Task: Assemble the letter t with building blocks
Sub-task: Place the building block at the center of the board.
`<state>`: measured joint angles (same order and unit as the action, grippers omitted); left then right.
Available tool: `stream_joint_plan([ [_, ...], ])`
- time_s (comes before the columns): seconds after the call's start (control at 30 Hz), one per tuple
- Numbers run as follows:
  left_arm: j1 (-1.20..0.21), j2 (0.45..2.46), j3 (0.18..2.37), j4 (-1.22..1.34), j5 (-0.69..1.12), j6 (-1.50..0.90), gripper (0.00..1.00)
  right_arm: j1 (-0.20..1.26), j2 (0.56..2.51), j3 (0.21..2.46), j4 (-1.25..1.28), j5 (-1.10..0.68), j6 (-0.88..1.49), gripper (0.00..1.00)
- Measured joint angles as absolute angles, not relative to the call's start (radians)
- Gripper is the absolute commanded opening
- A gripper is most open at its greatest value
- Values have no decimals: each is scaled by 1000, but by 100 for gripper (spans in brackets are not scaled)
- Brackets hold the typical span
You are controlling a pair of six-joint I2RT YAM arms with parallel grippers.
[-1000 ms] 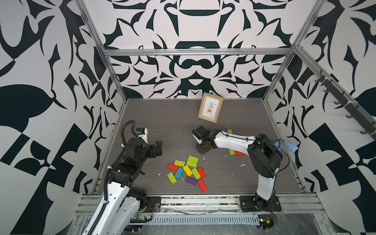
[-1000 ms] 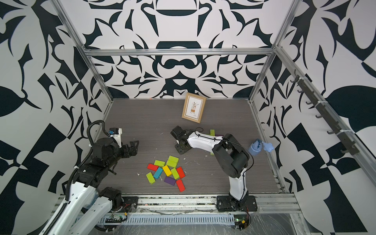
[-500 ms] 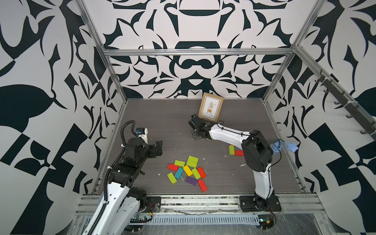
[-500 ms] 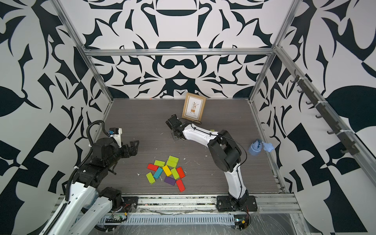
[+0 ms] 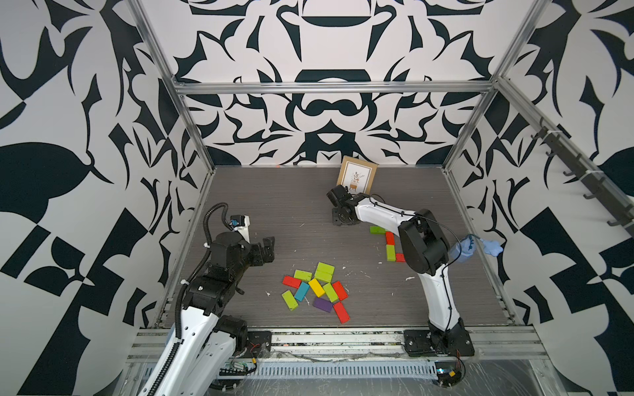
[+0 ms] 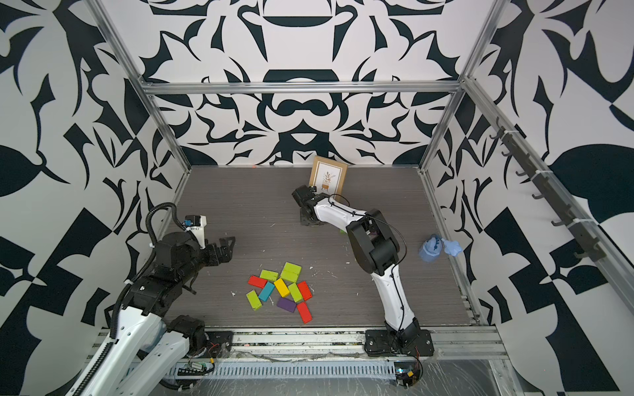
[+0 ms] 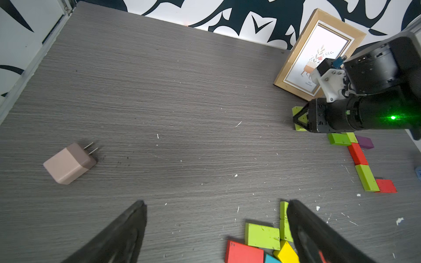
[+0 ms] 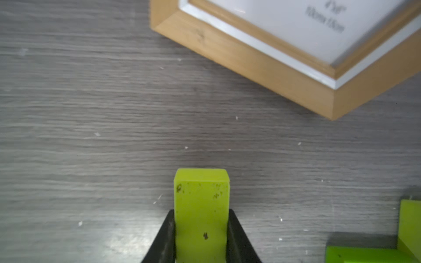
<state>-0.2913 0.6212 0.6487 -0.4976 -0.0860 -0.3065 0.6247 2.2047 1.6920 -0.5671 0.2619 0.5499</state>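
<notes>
- Since a second ago my right gripper [image 8: 201, 214] has swung away from the pile [image 5: 315, 291] and out to the frame [image 5: 356, 175]; my left gripper [image 5: 269, 248] has not moved.
- Right gripper: clamped tight on one lime block [image 8: 201, 193], which sticks out past the fingertips. Whether it touches the table [image 5: 274, 205] I cannot tell.
- Left gripper: spread as wide as it goes, holding nothing.
- Blocks: eighteen that I can count, with one in my right gripper, six in the laid set and eleven in the pile.
- Laid set [image 7: 357, 153]: three lime, two red and one purple, lying flat. It starts just behind my right gripper and runs back toward that arm's base. In both top views my arm hides part of it.
- Pile: five lime, three red, one yellow, one blue and one purple, loose near my left gripper and well apart from my right one.
- Frame: one, upright, just beyond my right gripper and apart from the lime block.
- Plug [image 7: 68, 164]: one, lying ahead of my left gripper, on the side away from the pile.
- Right arm: stretched far out from its base, forearm low over the laid set, wrist bent so the gripper points down at the table.
- Left arm: elbow folded high, gripper held out level above the table, pointing toward the middle.
</notes>
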Motion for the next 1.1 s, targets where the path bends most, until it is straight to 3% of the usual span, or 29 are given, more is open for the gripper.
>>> stream_joint_plan([
  [0.23,-291,623,649,-494,-85,-307,100,622,2249,1749,-600,223,562,2],
  [0.67,-291,622,648,-492,-84,-307,100,622,2268,1789,-632,159,607,28],
  [1.1,-291,620,648,-492,-82,-307,100,622,2267,1798,-657,122,594,62],
])
